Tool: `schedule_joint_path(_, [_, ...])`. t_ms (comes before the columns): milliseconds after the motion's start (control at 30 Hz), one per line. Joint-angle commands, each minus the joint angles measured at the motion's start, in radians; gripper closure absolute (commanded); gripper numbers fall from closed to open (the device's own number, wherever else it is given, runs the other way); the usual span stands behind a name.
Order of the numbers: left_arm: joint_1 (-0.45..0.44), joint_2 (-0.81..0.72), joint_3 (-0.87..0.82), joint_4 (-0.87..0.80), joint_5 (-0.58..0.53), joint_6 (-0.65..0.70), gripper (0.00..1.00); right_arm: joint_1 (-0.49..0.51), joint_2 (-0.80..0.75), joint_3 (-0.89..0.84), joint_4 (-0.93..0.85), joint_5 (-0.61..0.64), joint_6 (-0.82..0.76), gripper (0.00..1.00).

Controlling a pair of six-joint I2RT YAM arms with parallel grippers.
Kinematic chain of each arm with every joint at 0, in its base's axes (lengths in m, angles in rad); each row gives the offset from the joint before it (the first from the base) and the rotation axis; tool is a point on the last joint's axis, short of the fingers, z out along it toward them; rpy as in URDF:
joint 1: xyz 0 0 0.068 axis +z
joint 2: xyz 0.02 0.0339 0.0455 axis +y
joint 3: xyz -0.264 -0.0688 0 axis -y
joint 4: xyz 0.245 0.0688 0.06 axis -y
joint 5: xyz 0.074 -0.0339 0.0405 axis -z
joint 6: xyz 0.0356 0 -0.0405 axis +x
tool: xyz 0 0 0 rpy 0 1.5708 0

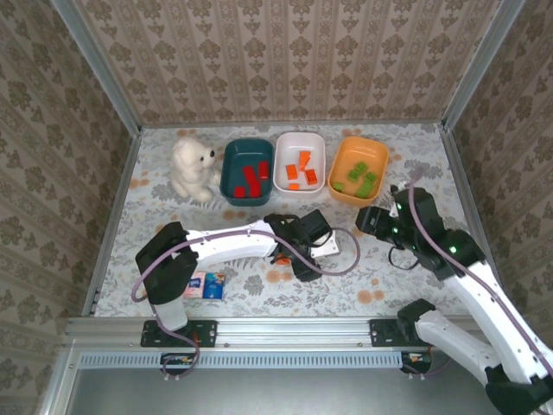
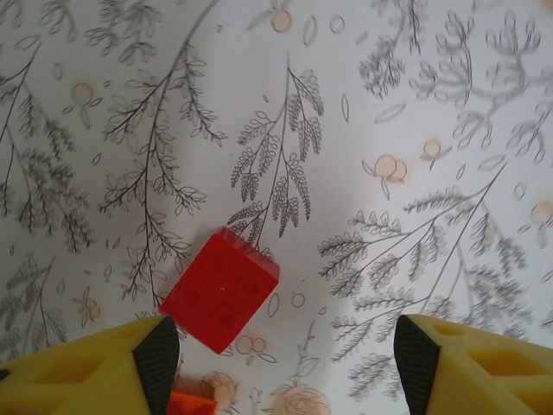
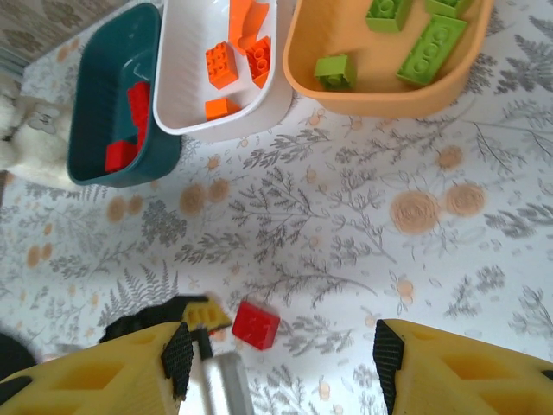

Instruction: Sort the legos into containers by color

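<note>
Orange lego partly hidden beside left gripper.

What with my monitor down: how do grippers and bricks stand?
Left gripper open, above small red square plastic brick, loose on table. Right gripper open, empty. Small orange piece near red brick.

Red lego by gaping left claw

White plush bear sitting upright toward the far left of a floral cloth. Small flat packet, blue and pink, lying near the front left edge, well apart from the bear; perhaps a wrapper, print too small to read. Patterned wallpaper behind and at both sides.
</note>
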Motion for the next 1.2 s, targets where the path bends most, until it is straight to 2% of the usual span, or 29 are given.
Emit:
schedule_joint_path(0, [0.012, 0.009, -0.032, 0.035, -0.033, 0.218, 0.29, -0.006, -0.050, -0.009, -0.125, 0.020, 0.047, 0.39])
schedule_joint_path(233, [0.024, 0.052, -0.078, 0.134, -0.027, 0.393, 0.26, -0.005, -0.072, 0.045, -0.206, 0.026, 0.027, 0.39])
schedule_joint_path(400, [0.049, 0.106, -0.040, 0.144, -0.057, 0.420, 0.25, -0.006, -0.083, 0.060, -0.241, 0.022, 0.015, 0.38])
schedule_joint_path(533, [0.059, 0.139, -0.004, 0.110, -0.028, 0.445, 0.25, -0.005, -0.090, 0.053, -0.252, 0.014, 0.015, 0.38])
schedule_joint_path(767, [0.086, 0.206, 0.084, -0.023, 0.082, 0.437, 0.36, -0.007, -0.084, 0.048, -0.247, 0.012, 0.005, 0.37])
schedule_joint_path(967, [0.109, 0.235, 0.122, -0.078, 0.102, 0.420, 0.44, -0.013, -0.064, 0.044, -0.221, 0.006, -0.006, 0.37])
schedule_joint_path(1067, [0.113, 0.243, 0.132, -0.092, 0.108, 0.408, 0.50, -0.016, -0.054, 0.040, -0.205, 0.000, -0.006, 0.37])
schedule_joint_path(1167, [0.113, 0.245, 0.130, -0.088, 0.114, 0.381, 0.63, -0.018, -0.044, 0.040, -0.192, -0.002, -0.008, 0.37])
